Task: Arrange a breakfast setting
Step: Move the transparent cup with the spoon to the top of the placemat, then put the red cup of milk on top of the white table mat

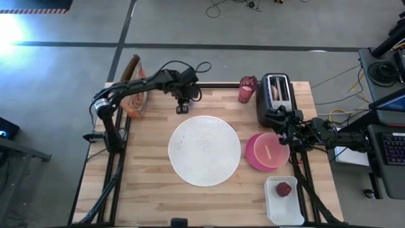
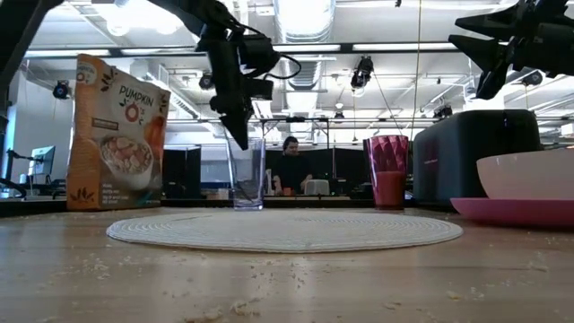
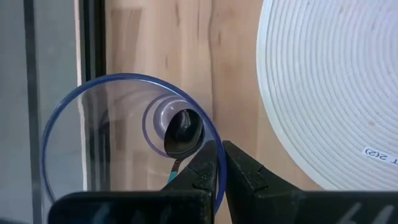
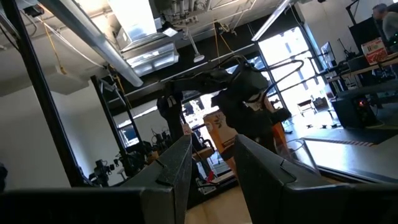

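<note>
We locate the teal-handled spoon [image 3: 181,140] standing bowl-down inside a clear glass tumbler [image 2: 246,173], which sits on the wooden table [image 1: 152,183] just beyond the far rim of the big round white placemat [image 1: 204,151]. The left gripper [image 3: 221,163] hangs directly over the tumbler; its fingers [image 3: 202,171] are pressed together at the tumbler's rim, with the spoon handle disappearing behind them, so we cannot confirm from these views whether the handle is pinched between them. The placemat lies bare at the table's centre. To its right, touching or nearly touching its edge, we find the magenta plate [image 1: 254,160] carrying the peach cereal bowl [image 1: 273,151]. The right gripper [image 1: 285,131] hovers above the far right side of that bowl, fingers [image 4: 175,165] parted and holding nothing; its wrist view looks up toward the ceiling and across at the other arm. Near the front right corner, a white rectangular tray [image 1: 273,206] holds the small red fruit [image 1: 283,189]. Along the far edge stand the pink translucent cup [image 1: 247,89] and, just beside it, the black toaster [image 1: 275,96] with the bagel [image 1: 275,90] in a slot. The colourful crinkled bag [image 2: 115,133] stands at the far left edge. A person [image 2: 290,166] is visible in the room beyond.
</note>
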Controlling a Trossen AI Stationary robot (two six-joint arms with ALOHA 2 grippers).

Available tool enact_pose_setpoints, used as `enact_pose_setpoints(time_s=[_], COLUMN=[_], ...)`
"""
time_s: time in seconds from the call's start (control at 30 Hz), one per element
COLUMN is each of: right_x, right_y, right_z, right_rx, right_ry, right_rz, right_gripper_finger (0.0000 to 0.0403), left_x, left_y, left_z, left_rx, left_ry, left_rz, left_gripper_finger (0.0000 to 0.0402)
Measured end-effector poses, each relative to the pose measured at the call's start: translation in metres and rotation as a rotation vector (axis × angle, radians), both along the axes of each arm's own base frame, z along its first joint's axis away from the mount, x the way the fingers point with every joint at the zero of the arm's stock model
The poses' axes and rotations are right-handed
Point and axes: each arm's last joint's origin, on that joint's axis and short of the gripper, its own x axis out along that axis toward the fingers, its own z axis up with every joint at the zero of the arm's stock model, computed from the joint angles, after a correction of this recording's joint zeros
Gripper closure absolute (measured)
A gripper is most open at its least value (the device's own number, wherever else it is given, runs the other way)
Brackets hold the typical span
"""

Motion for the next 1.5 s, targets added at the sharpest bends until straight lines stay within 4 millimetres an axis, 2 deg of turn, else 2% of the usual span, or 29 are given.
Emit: enact_pose_setpoints(time_s=[0.4, 0.77, 1.0, 1.27, 1.5], right_x=[0.000, 0.000, 0.000, 0.000, 0.000], right_y=[0.000, 0.000, 0.000, 0.000, 0.000], right_z=[0.000, 0.000, 0.000, 0.000, 0.000], right_rx=[0.000, 0.000, 0.000, 0.000, 0.000], right_ry=[0.000, 0.000, 0.000, 0.000, 0.000], right_rz=[0.000, 0.000, 0.000, 0.000, 0.000], right_gripper_finger=[0.0291, 0.0291, 0.0291, 0.0291, 0.0291], left_x=[0.007, 0.007, 0.005, 0.000, -0.014], left_y=[0.001, 0.001, 0.000, -0.003, -0.013], left_z=[0.001, 0.001, 0.006, 0.019, 0.036], left_rx=[-0.008, -0.010, -0.004, -0.004, -0.082], left_ry=[-0.007, -0.008, -0.019, -0.059, -0.086], left_rz=[-0.207, -0.204, -0.204, -0.146, -0.090], left_gripper_finger=[0.0400, 0.0368, 0.0333, 0.0299, 0.0294])
